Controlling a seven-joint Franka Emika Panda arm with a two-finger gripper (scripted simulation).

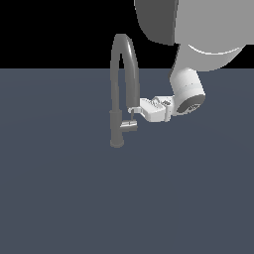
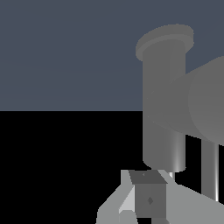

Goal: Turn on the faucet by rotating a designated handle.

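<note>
The dark grey faucet (image 1: 117,99) stands upright with its arched spout curving toward the exterior view's right. The handle (image 1: 130,126) is a short stub jutting from the lower body, with a thin lever pin (image 1: 133,118) rising from it. My gripper (image 1: 134,111) reaches in level from the exterior view's right, its tips at the pin's upper end and under the spout's mouth. The fingers look pressed together with nothing between them. In the wrist view the faucet body (image 2: 164,109), the handle stub (image 2: 205,105) and the pin (image 2: 210,170) take up the right part of the frame just beyond the gripper (image 2: 148,192).
The faucet stands on a flat blue-grey surface (image 1: 59,188). The arm's white wrist (image 1: 187,92) and large upper links (image 1: 198,25) hang over the far side at the exterior view's right.
</note>
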